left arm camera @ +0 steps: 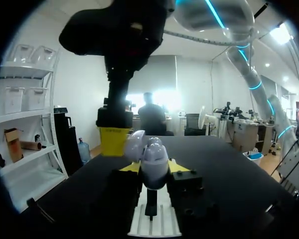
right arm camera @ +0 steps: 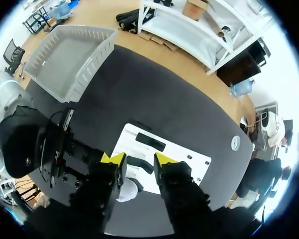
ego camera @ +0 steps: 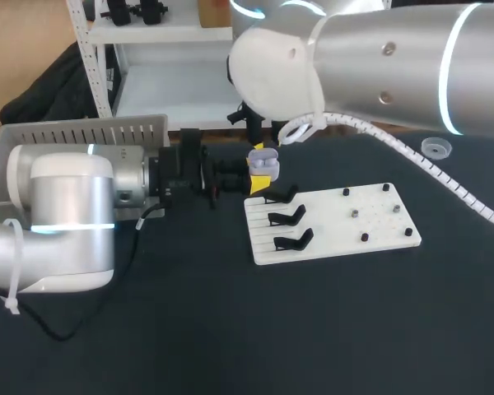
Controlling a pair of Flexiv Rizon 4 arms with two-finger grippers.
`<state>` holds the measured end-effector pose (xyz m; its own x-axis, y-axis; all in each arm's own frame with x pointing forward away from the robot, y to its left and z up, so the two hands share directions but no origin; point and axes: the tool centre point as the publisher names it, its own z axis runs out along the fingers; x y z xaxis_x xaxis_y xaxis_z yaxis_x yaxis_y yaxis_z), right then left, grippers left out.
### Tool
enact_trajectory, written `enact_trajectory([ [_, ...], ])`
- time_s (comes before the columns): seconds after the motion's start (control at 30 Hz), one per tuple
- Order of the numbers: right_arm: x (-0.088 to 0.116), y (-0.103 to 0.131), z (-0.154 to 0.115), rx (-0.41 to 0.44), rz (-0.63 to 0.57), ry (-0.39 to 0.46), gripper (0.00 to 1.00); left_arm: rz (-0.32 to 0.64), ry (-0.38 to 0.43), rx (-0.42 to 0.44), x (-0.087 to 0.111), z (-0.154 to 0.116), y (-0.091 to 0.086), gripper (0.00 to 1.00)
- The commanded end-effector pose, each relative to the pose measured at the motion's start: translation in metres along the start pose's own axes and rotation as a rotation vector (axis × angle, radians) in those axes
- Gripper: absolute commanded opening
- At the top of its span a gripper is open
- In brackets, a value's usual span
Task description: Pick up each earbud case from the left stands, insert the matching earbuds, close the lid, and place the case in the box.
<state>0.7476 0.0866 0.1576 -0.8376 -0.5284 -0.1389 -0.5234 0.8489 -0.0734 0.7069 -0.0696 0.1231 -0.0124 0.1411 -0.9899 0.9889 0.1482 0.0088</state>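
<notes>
A matte black tabletop [ego camera: 255, 337] spreads across the scene. Near its far right edge a small round clear plastic disc [ego camera: 435, 148] lies flat (lid or tape roll, hard to tell), alone on the dark surface.

Broad black table [ego camera: 313, 329]

Table [ego camera: 313, 329]: black matte top that carries everything in the scene.
Board [ego camera: 329, 226]: white and flat, lying on the table right of the middle, turned slightly askew.
Stands [ego camera: 286, 216]: three black ones in a row from far to near on the board's left part.
Pegs [ego camera: 364, 237]: small and dark, scattered over the board's right part.
Box [ego camera: 82, 132]: grey with ribbed walls, at the table's far left.
Disc [ego camera: 435, 149]: small, clear and round, at the far right, well apart from the board.
</notes>
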Motion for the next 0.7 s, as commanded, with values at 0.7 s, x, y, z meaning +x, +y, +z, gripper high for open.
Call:
enact_trajectory([
  [0.7, 0.019, -0.005, -0.036, -0.003, 0.142, -0.138, 0.36, 0.001, -0.002, -0.005, 0.000, 0.000, -0.001, 0.00],
])
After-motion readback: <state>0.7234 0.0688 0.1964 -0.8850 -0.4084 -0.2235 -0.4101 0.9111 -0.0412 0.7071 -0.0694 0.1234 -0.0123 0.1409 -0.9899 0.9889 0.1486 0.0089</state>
